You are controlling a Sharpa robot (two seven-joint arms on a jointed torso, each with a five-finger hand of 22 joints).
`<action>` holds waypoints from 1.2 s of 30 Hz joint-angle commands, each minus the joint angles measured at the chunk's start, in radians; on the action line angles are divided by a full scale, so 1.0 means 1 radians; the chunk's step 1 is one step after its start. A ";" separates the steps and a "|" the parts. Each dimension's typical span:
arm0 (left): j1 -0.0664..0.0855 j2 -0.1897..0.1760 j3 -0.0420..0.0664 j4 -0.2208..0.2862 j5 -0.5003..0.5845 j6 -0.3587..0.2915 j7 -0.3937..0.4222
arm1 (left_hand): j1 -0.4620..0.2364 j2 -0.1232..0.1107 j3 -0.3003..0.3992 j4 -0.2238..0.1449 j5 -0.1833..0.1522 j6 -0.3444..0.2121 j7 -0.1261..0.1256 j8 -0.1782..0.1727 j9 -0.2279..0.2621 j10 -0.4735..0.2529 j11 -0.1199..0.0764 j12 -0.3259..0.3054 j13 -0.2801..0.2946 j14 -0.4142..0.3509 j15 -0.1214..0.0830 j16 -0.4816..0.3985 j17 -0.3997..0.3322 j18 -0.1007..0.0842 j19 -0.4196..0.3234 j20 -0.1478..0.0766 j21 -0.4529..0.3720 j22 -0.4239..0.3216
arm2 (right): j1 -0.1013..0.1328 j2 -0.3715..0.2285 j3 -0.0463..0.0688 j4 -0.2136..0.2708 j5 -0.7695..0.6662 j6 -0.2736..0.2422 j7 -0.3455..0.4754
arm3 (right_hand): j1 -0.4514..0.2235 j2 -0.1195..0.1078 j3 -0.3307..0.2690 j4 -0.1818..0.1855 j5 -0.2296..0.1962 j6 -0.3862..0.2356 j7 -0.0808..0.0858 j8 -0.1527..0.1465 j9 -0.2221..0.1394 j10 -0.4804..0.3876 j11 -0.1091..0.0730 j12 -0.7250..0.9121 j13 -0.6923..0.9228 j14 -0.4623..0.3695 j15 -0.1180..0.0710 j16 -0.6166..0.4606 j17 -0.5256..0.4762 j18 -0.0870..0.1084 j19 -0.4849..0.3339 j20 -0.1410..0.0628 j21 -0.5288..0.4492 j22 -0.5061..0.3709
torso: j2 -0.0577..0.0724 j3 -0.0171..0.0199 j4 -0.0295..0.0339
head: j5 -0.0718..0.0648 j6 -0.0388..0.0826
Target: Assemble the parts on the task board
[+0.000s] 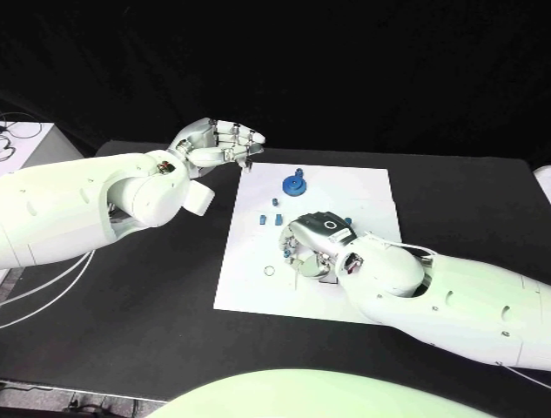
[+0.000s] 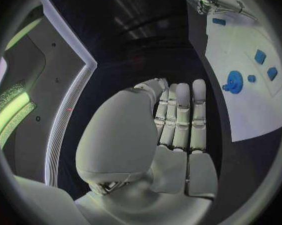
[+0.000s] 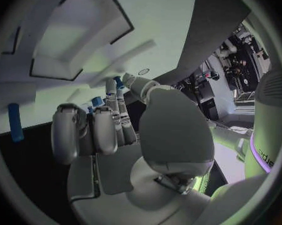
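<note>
1. The task board (image 1: 351, 187) is a flat white plate lying in the middle of the black counter (image 1: 150, 296).
2. On its far part sits a round blue part (image 1: 295, 185) with a small knob; nearer lie several small blue pieces (image 1: 272, 215).
3. A thin circle is drawn near the board's left edge.
4. The right hand (image 1: 315, 246) rests over the board's middle, fingers curled down with small blue pieces at their tips; I cannot tell whether it is grasping one.
5. The left hand (image 1: 215, 142) hovers beyond the board's far left corner, its fingers side by side and bent, holding nothing.
</note>
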 commanded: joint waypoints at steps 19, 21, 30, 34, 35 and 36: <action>0.001 0.000 0.001 -0.011 0.004 0.014 0.000 | -0.009 0.001 0.000 -0.005 -0.004 -0.011 0.004 -0.003 0.001 -0.012 0.003 -0.004 0.002 -0.003 0.004 -0.007 0.002 0.013 0.005 0.000 -0.007 -0.002 | 0.030 -0.122 0.011 0.095 0.034 -0.135 0.004 | 0.083 0.035 -0.263 0.036 0.006 -0.073 -0.017 -0.074 -0.018 -0.194 0.017 0.138 -0.004 -0.023 0.019 -0.055 -0.137 0.042 -0.026 0.023 -0.167 0.059 | -0.001 -0.0013 -0.0009 | -0.024 0.029; 0.001 0.000 0.001 -0.010 0.004 0.016 0.000 | -0.009 0.001 0.000 -0.005 -0.004 -0.011 0.004 -0.003 0.001 -0.012 0.003 -0.004 0.002 -0.003 0.004 -0.007 0.002 0.013 0.005 0.000 -0.007 -0.002 | 0.045 -0.155 0.017 0.106 0.065 -0.117 0.008 | 0.102 0.043 -0.225 0.033 0.006 -0.051 -0.002 -0.070 -0.016 -0.151 0.005 0.175 0.003 0.014 0.007 -0.008 -0.066 0.025 0.011 0.012 -0.075 0.105 | -0.001 -0.0018 -0.0010 | -0.028 0.032; 0.000 -0.006 0.000 -0.003 0.004 0.021 0.003 | -0.011 0.001 0.000 -0.005 -0.004 -0.013 0.004 -0.003 0.002 -0.013 0.003 -0.004 0.002 -0.004 0.005 -0.007 0.002 0.013 0.006 0.000 -0.008 -0.002 | 0.119 -0.280 0.032 0.106 0.131 0.011 0.034 | 0.081 0.008 -0.211 0.042 0.004 -0.051 -0.005 -0.082 -0.022 -0.174 0.007 0.168 -0.012 0.024 0.010 0.001 -0.053 0.022 0.018 0.009 -0.062 0.115 | -0.004 -0.0030 -0.0060 | -0.037 0.045; 0.000 -0.007 0.000 -0.003 0.003 0.020 0.004 | -0.013 0.000 -0.001 -0.005 -0.005 -0.013 0.004 -0.003 0.002 -0.013 0.004 -0.003 0.002 -0.004 0.005 -0.007 0.003 0.013 0.006 0.000 -0.009 -0.003 | 0.129 -0.290 0.033 0.080 0.129 0.033 0.044 | 0.087 0.010 -0.257 0.051 0.005 -0.057 -0.013 -0.091 -0.024 -0.207 0.015 0.161 -0.023 0.014 0.015 -0.009 -0.073 0.028 0.004 0.016 -0.099 0.099 | -0.004 -0.0024 -0.0076 | -0.039 0.049; 0.000 -0.007 0.000 -0.003 0.003 0.021 0.004 | -0.013 0.000 -0.001 -0.005 -0.005 -0.013 0.004 -0.003 0.002 -0.013 0.004 -0.003 0.002 -0.004 0.005 -0.007 0.003 0.013 0.006 0.000 -0.009 -0.003 | 0.131 -0.290 0.033 0.074 0.128 0.036 0.046 | 0.095 0.013 -0.273 0.054 0.005 -0.058 -0.013 -0.093 -0.025 -0.214 0.016 0.161 -0.026 0.012 0.017 -0.009 -0.074 0.029 0.002 0.018 -0.106 0.096 | -0.004 -0.0012 -0.0067 | -0.039 0.049; 0.000 -0.007 0.000 -0.004 0.003 0.021 0.004 | -0.013 0.000 -0.001 -0.005 -0.005 -0.013 0.004 -0.003 0.002 -0.013 0.004 -0.003 0.002 -0.004 0.005 -0.007 0.003 0.013 0.006 0.000 -0.009 -0.003 | 0.132 -0.289 0.033 0.069 0.127 0.039 0.048 | 0.099 0.015 -0.279 0.055 0.005 -0.058 -0.014 -0.094 -0.025 -0.216 0.017 0.161 -0.028 0.012 0.017 -0.010 -0.076 0.030 0.001 0.018 -0.110 0.094 | -0.003 -0.0006 -0.0057 | -0.040 0.050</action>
